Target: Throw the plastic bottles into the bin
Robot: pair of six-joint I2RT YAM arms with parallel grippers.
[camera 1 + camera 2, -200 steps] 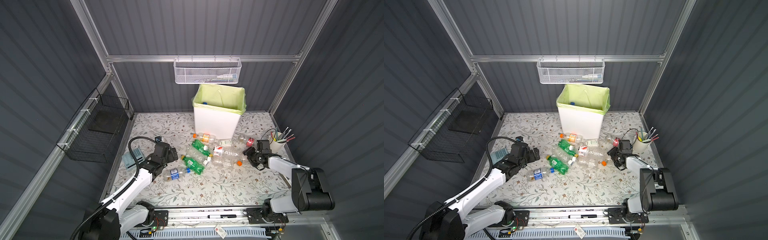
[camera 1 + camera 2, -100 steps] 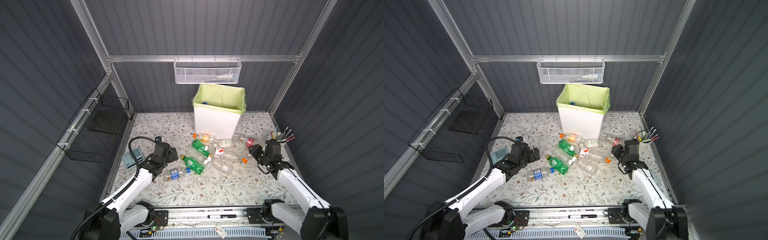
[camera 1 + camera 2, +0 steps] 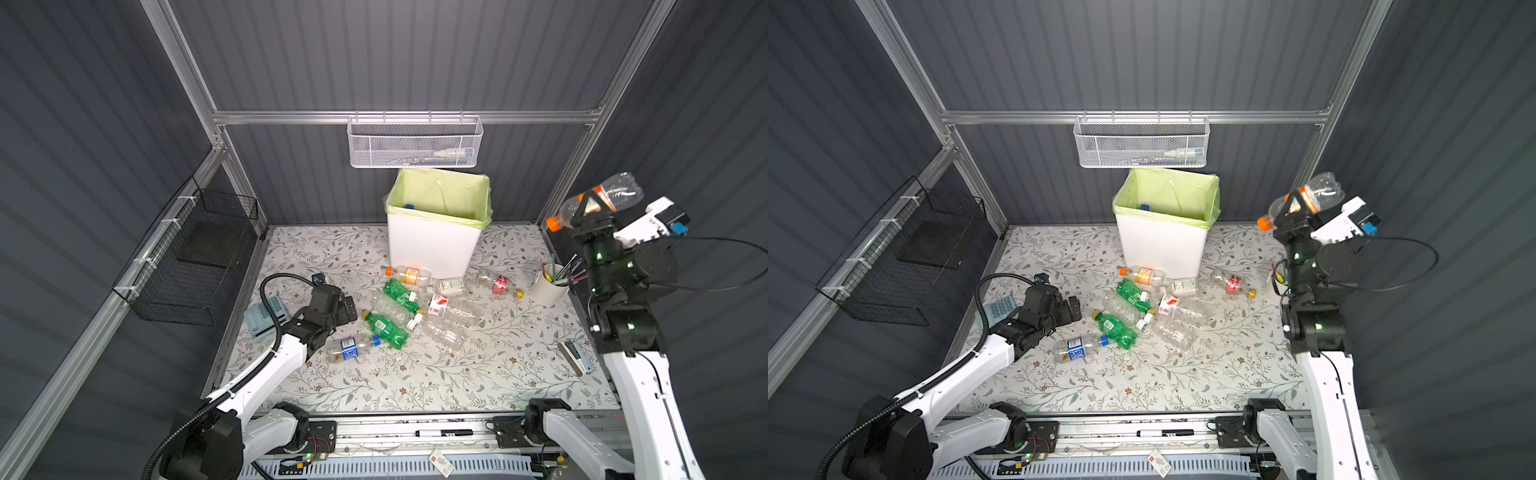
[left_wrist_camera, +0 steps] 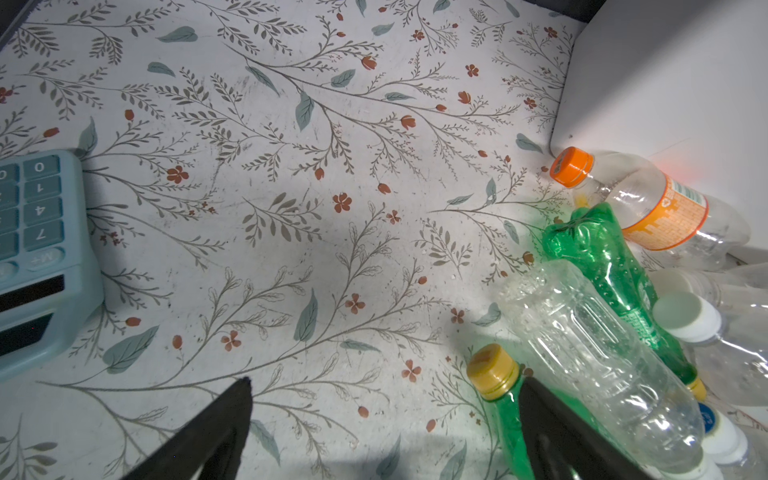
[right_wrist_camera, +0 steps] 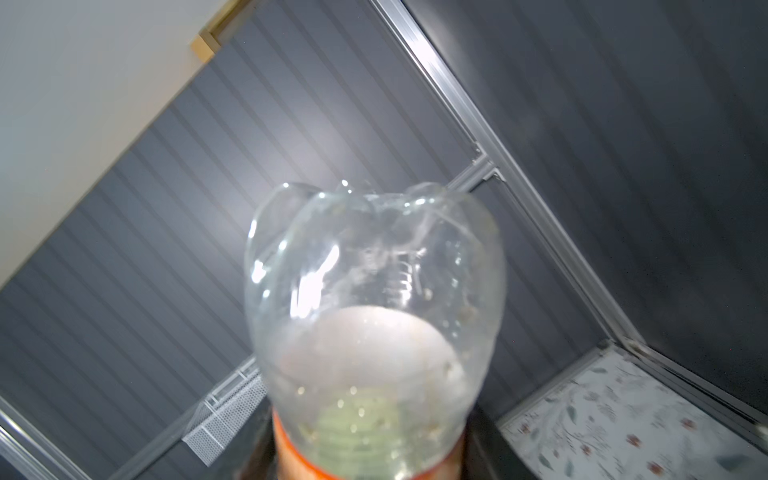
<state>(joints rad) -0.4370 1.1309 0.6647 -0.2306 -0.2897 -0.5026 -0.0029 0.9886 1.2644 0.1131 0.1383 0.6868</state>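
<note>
Right tool (image 3: 589, 209) pinches clear orange-capped plastic bottle (image 3: 619, 194) far from tall white bin (image 3: 428, 249); early release would miss; left tool (image 3: 347, 309) spread.

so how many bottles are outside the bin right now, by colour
clear bottles on the table: 7
green bottles on the table: 2
clear bottle held up in the right gripper: 1
total: 10
</note>
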